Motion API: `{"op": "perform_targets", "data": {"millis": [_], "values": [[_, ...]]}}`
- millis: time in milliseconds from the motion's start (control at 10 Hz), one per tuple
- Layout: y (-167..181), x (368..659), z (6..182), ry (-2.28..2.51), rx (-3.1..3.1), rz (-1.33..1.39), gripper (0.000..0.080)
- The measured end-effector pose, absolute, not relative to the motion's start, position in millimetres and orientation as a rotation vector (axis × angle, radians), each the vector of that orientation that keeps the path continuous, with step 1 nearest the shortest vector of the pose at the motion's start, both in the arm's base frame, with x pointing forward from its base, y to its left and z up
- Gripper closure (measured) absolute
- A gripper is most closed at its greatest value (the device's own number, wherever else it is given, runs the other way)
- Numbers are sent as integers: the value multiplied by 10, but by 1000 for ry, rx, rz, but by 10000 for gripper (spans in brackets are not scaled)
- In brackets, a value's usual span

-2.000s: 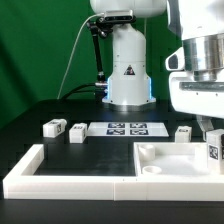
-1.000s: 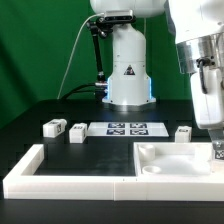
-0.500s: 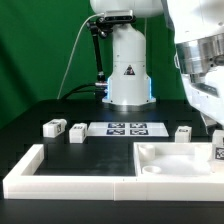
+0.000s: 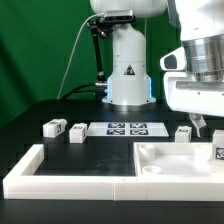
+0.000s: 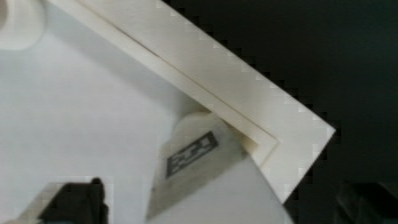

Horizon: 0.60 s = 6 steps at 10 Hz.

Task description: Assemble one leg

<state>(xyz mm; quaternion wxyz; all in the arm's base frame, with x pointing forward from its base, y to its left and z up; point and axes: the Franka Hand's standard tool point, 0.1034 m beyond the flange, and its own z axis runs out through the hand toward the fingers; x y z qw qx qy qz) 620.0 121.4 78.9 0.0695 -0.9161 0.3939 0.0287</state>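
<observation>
A leg (image 4: 218,153), a small white block with a black-and-white tag, stands in the corner of the large white square part (image 4: 170,162) at the exterior view's right edge. In the wrist view the same leg (image 5: 196,150) stands against the square part's raised rim (image 5: 231,85). My gripper (image 4: 203,125) hangs above the leg, apart from it. Its dark fingers (image 5: 75,200) show spread at the wrist view's edge with nothing between them. Three more legs lie on the black table: two at the exterior view's left (image 4: 54,127) (image 4: 76,132) and one behind the square part (image 4: 183,133).
The marker board (image 4: 128,128) lies in the middle in front of the robot base (image 4: 128,70). The long white L-shaped border rail (image 4: 50,172) runs along the front and the exterior view's left, touching the square part.
The gripper has opened wider and is still at about the same height. The leg stays in the corner, slightly further towards the exterior view's right.
</observation>
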Motion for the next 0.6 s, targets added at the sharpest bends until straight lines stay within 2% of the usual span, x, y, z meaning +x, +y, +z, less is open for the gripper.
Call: {"op": "perform_targets", "data": {"millis": [400,600], "values": [[1163,6193,723,598,-2985,25,151],[1121,6207,723,498,-3002,12,151]]}}
